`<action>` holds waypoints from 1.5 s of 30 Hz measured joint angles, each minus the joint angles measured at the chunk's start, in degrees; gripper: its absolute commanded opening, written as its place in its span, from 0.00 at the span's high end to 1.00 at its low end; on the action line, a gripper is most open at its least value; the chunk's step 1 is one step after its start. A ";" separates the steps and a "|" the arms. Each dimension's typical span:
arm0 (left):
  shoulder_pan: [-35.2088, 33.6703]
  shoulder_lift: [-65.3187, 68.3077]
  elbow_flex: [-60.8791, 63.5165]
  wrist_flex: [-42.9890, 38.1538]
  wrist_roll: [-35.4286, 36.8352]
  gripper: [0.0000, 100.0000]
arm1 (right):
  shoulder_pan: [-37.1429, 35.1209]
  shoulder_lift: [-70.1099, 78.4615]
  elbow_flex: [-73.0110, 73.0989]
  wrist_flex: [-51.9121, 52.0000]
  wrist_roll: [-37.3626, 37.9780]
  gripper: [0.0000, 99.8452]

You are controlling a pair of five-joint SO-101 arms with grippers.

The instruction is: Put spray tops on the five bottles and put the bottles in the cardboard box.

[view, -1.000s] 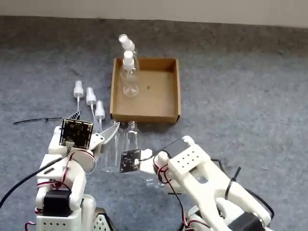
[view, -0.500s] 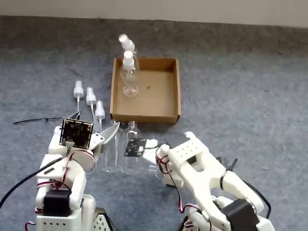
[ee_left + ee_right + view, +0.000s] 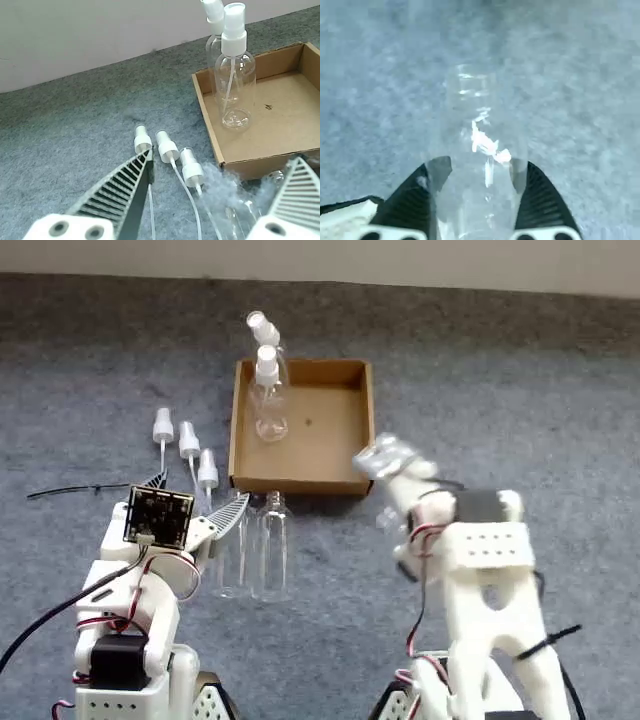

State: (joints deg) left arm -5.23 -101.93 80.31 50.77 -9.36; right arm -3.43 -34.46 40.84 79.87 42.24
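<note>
Beside the cardboard box (image 3: 300, 484), at its near right corner, the right tool (image 3: 480, 167) clenches a bottle (image 3: 480, 115); left tool (image 3: 224, 156) gapes.

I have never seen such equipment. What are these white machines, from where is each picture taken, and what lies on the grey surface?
These are two small robot arms, each ending in a two-fingered gripper. The high view looks down on the grey table. Each wrist view comes from a camera on one arm, looking along that arm's gripper. On the table is a cardboard box with two capped bottles standing at its far corner. Three loose spray tops lie beside it and two uncapped bottles stand in front. The left gripper is open and holds nothing. The right gripper holds a clear bottle with no top.
</note>
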 measured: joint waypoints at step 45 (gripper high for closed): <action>0.00 0.00 0.00 0.00 0.00 0.64 | 19.08 43.69 -30.77 -15.56 -3.25 0.69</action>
State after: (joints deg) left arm -5.23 -101.93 80.31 50.77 -9.36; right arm 15.65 9.23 10.07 64.31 38.99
